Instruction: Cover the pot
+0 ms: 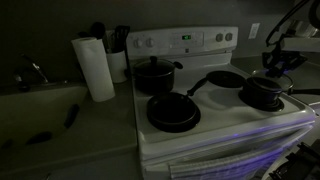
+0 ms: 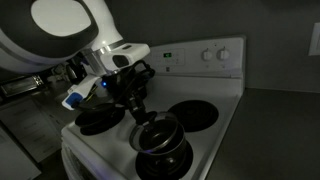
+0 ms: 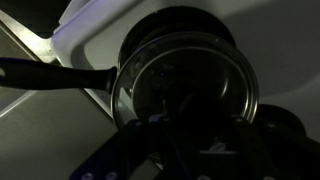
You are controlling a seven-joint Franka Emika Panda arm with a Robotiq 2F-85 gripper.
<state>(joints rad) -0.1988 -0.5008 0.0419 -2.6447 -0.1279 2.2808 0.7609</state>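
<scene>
The pot (image 1: 264,94), a small black saucepan, stands on the front burner of the white stove (image 1: 225,125). It also shows in an exterior view (image 2: 165,150). In the wrist view its long handle (image 3: 50,72) points left. A glass lid with a metal rim (image 3: 190,75) lies over the pot's mouth, slightly tilted in an exterior view (image 2: 157,131). My gripper (image 2: 140,112) reaches down onto the lid's middle and appears shut on its knob. The knob is hidden by the dark fingers (image 3: 195,130). My gripper also shows over the pot in an exterior view (image 1: 272,68).
A taller black two-handled pot with a knobbed lid (image 1: 155,73) sits on a back burner. A flat black frying pan sits at the front (image 1: 173,112). A paper towel roll (image 1: 95,68) stands on the counter beside the stove, with a sink (image 1: 35,100) further along.
</scene>
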